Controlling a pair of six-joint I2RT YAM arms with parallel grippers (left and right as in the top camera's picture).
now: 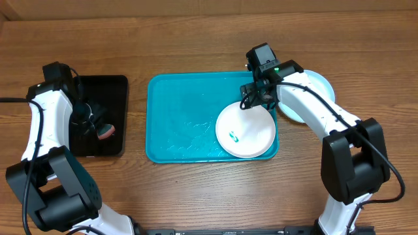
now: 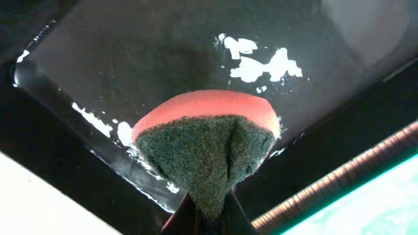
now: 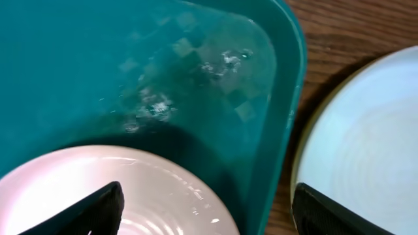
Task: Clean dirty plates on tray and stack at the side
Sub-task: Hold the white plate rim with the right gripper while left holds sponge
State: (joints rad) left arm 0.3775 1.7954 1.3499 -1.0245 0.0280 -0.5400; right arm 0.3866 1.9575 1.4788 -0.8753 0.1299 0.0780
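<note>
Task judged partly done: 1 smudged white plate sits at the right end of the tray beneath the open right end effector, a light-blue plate lies on the counter just right of the tray, and the left end effector clamps a sponge well left of it.

Robotics lab bench (likely), wooden table, left arm, right arm, turquoise tray

A red sponge with a green scouring face is pinched in the left end effector. Just below it lies a wet black tray on the wooden bench.
</note>
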